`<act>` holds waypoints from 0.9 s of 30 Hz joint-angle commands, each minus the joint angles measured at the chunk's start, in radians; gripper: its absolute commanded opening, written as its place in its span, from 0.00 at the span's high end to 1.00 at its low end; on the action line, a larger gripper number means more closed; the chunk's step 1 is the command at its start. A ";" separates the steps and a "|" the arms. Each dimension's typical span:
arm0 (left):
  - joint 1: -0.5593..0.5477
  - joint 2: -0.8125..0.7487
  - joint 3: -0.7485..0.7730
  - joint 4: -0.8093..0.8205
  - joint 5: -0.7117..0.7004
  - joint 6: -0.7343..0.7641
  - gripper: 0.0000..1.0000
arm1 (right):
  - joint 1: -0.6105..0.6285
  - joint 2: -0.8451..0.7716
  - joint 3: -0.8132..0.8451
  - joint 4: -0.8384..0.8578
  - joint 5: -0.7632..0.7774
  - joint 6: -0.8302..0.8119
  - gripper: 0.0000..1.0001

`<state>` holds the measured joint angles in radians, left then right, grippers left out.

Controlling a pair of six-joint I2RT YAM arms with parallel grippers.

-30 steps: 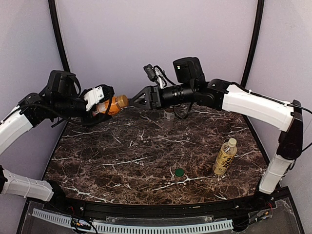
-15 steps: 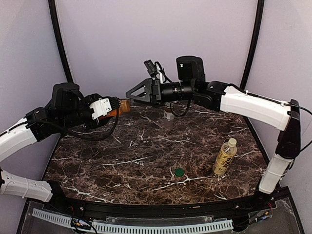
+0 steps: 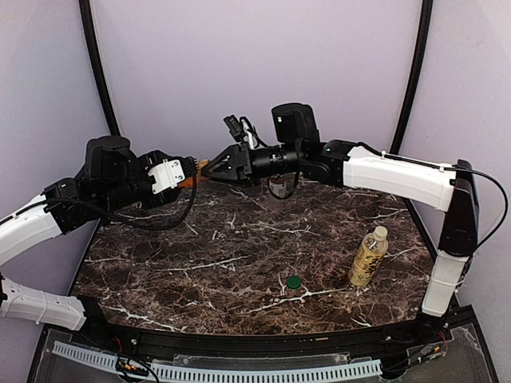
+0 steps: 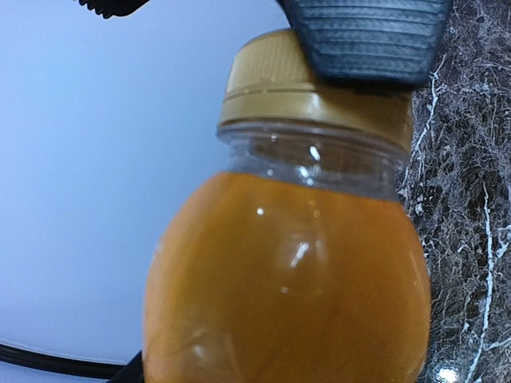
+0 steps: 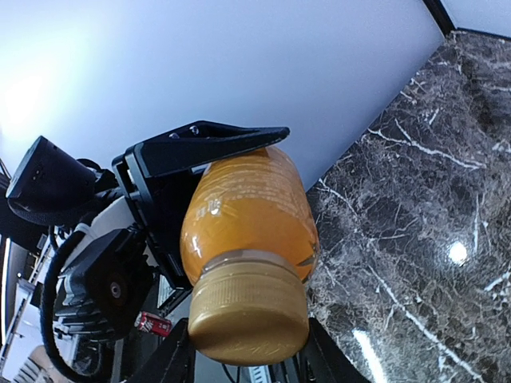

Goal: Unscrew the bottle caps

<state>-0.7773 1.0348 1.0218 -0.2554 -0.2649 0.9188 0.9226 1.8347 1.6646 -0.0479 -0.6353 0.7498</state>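
Top view: left claw (image 3: 188, 170) pinches the short orange plastic bottle (image 3: 195, 176), held in the air over the far edge of the dark marble desk (image 3: 239, 239). Right claw (image 3: 211, 164) meets its top.
Left wrist: a black ribbed pad (image 4: 367, 40) presses on the gold ribbed cap (image 4: 287, 92).
Right wrist: both fingers (image 5: 172, 359) are closing on that cap.

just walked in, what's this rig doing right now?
The left gripper holds the orange bottle sideways in the air over the back of the marble table. The right gripper straddles its gold cap with one pad on it; whether it has clamped is unclear. That cap is on. A yellow-labelled bottle stands capped on the right, and a loose green cap lies near it.
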 commanded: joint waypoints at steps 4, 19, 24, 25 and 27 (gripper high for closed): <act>-0.012 -0.010 -0.014 0.036 0.003 0.010 0.63 | 0.004 0.001 0.022 0.030 -0.015 -0.001 0.71; -0.020 -0.019 -0.019 0.026 0.021 0.012 0.65 | 0.001 -0.008 0.013 0.077 -0.014 0.012 0.59; -0.020 -0.024 -0.026 0.027 0.018 0.012 0.65 | 0.001 -0.015 -0.004 0.074 -0.007 0.013 0.64; -0.020 -0.024 -0.026 0.027 0.017 0.011 0.65 | 0.001 -0.017 -0.007 0.075 -0.007 0.010 0.70; -0.020 -0.023 -0.027 0.030 0.018 0.006 0.65 | 0.000 -0.023 -0.011 0.073 -0.012 -0.005 0.87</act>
<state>-0.7906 1.0328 1.0126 -0.2462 -0.2539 0.9314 0.9253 1.8347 1.6627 -0.0212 -0.6491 0.7547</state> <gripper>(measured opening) 0.623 0.413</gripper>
